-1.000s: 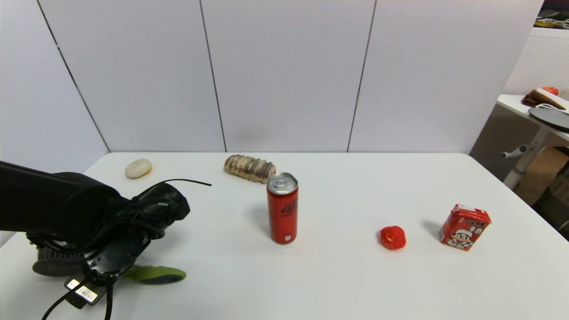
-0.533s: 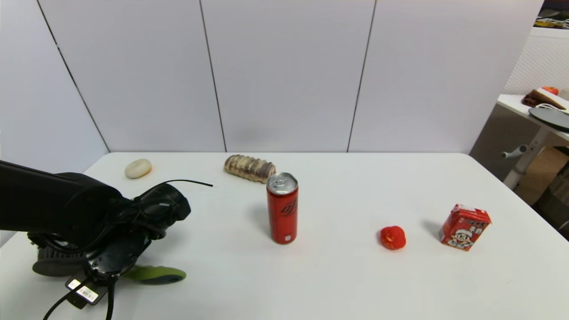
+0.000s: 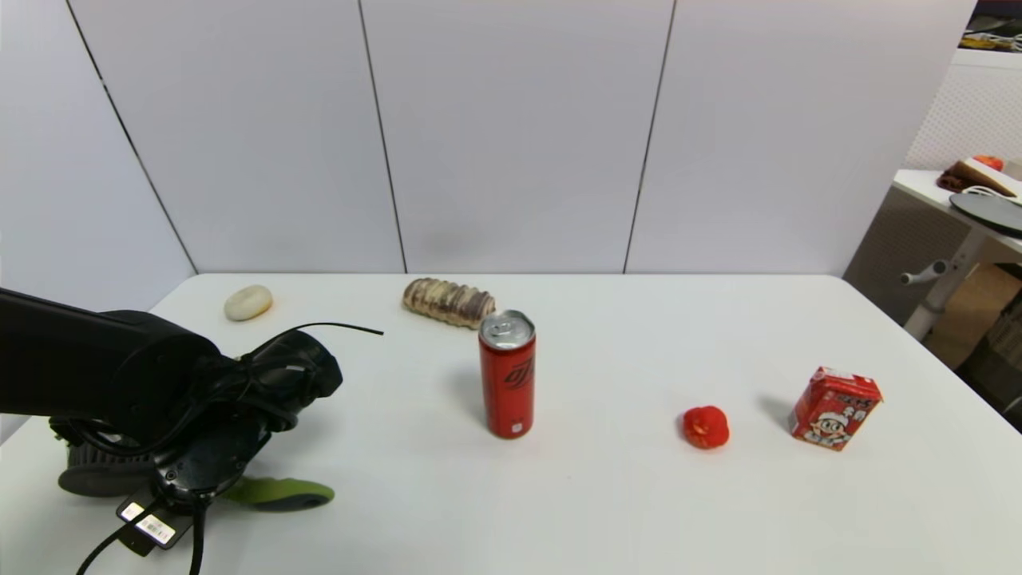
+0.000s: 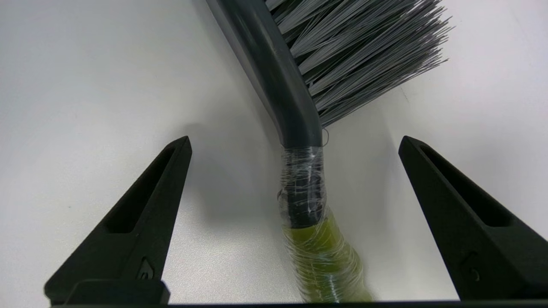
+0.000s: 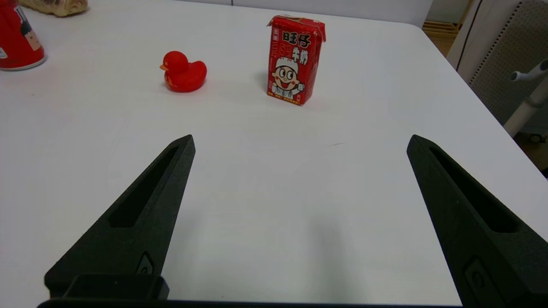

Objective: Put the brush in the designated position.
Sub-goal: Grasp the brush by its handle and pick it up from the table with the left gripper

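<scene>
The brush (image 3: 275,493) lies flat on the white table at the near left, its lime-green handle pointing right and its grey bristles (image 3: 92,467) sticking out left of my left arm (image 3: 200,399). In the left wrist view my left gripper (image 4: 295,143) is open, one finger on each side of the brush neck (image 4: 299,128), where the dark grey head meets the tape-wrapped green handle (image 4: 325,252); neither finger touches it. My right gripper (image 5: 299,139) hangs open over bare table, holding nothing. No mark shows the designated position.
A red can (image 3: 507,375) stands mid-table, with a striped bread roll (image 3: 447,302) behind it and a pale bun (image 3: 248,303) at the far left. A red toy duck (image 3: 705,426) and a red drink carton (image 3: 834,407) sit to the right.
My left wrist has stayed still over the brush. The brush and the other objects have not moved.
</scene>
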Tool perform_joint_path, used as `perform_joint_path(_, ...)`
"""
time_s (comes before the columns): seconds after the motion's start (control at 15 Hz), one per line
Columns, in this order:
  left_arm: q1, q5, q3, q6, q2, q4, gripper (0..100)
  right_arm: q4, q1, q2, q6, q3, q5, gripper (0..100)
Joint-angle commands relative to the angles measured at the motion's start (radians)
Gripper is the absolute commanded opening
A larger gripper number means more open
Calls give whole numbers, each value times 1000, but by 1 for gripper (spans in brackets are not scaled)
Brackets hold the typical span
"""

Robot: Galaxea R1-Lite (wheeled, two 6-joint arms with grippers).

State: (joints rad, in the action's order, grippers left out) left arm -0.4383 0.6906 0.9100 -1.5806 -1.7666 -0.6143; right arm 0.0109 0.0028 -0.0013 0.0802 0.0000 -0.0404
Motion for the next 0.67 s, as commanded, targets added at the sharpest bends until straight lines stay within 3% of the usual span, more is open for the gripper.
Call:
perform_joint_path(0.07,0,7,0,-7,1,-4,100,0,0,1,0,2,-1,100)
perform_joint_path(0.27,0,9,1,-5,1,-4,100,0,0,1,1,2,-1,100)
perform_joint_path(0.33,0,9,0,-4,1,-5,0,0,0,1,1,2,-1,100)
perform_joint_path(0.67,0,9,1,-4,4,-5,0,0,0,1,1,2,-1,100)
